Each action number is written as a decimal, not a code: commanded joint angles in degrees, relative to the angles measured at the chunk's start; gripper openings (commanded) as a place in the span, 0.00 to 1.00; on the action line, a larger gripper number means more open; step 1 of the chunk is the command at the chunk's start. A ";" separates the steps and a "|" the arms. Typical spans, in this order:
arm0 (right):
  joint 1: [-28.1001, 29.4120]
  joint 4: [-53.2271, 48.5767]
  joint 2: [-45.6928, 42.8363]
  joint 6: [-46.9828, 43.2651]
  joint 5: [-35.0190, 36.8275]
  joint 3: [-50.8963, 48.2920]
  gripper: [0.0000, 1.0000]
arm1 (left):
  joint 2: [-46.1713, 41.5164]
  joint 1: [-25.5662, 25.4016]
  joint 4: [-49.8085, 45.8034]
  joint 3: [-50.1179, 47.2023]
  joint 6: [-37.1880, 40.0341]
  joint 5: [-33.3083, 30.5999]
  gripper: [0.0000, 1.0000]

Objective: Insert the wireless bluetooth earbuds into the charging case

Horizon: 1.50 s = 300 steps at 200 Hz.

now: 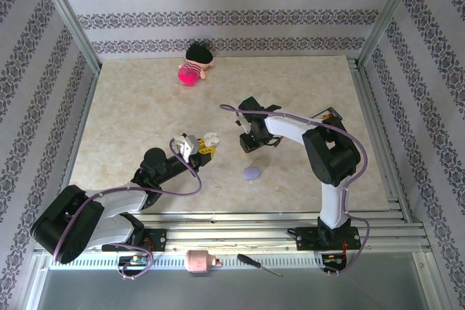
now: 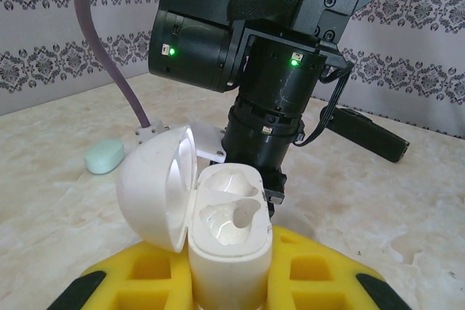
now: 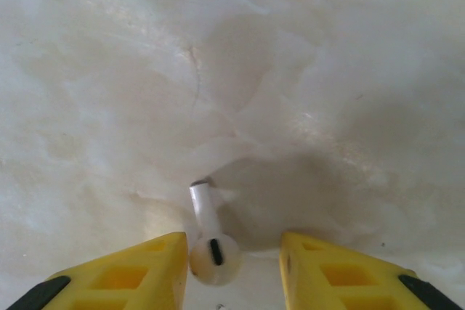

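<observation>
- Plainly the step in hand is the pickup: the right jaws stand partway apart, low over the counter, gripping nothing.
- The earbud lies on the counter between them. Its round head is close against the finger on the picture's left, with a clear gap to the other finger, and its stem points away from the wrist.
- To do this well, the right jaws would best shift sideways until the head sits midway. They should then close gently on the head rather than the thin stem, so the glossy bud neither squirts out nor twists.
- The left jaws are closed on the charging case, holding it upright with its lid swung open. The wells look empty, so far as can be judged.
- Seen from above, the case is near the right jaws, so the carry looks short. The stem will need turning downward to enter a well.
</observation>
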 commanded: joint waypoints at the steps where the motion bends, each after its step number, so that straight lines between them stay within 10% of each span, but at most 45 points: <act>1: -0.43 -0.62 -2.93 1.79 3.28 -1.91 0.38 | -0.42 0.71 2.24 1.02 -1.43 1.09 0.10; 100: -4.54 5.97 -9.61 10.27 -0.80 -5.74 0.41 | 0.08 0.71 3.48 0.49 -1.85 0.38 0.11; 153: -1.13 -3.32 -6.96 -4.52 0.81 -0.27 0.52 | -1.38 1.15 2.90 -0.50 -0.84 -0.42 0.11; 247: 6.62 -19.48 5.14 -16.36 19.73 14.65 0.43 | -20.92 3.69 -11.29 -9.05 -6.17 -19.82 0.10; 300: 8.64 -24.72 10.84 -16.82 24.58 21.01 0.41 | -31.70 3.79 -19.58 -11.46 -6.28 -20.70 0.11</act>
